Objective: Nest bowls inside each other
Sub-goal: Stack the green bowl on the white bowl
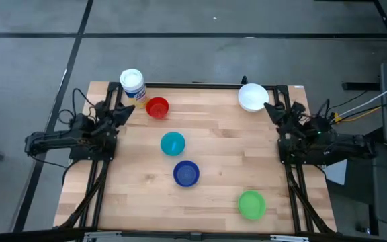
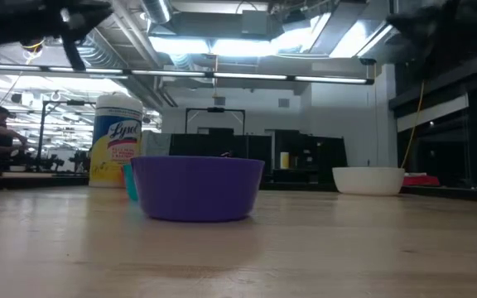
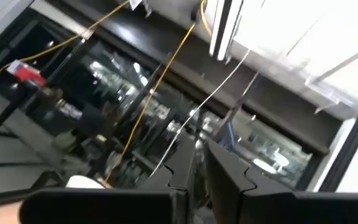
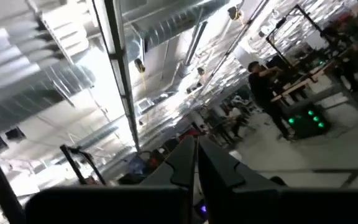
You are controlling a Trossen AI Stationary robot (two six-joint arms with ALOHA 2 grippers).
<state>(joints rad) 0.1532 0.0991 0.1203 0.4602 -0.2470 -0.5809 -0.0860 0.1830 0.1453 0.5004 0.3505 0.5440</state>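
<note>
Five bowls stand apart, each on its base on the wooden table: red at the far left, teal and dark blue in the middle, green near the front right, white at the far right. The low view shows the dark blue bowl in front, an edge of the teal bowl behind it, and the white bowl. My left gripper hovers at the left edge near the red bowl. My right gripper hovers at the right edge beside the white bowl. Both are shut and hold nothing; both wrist views look up into the room.
A white-lidded jar with a yellow label stands at the far left corner, just behind the red bowl. Bare wood lies between the bowls and along the near left. People work at benches in the room behind.
</note>
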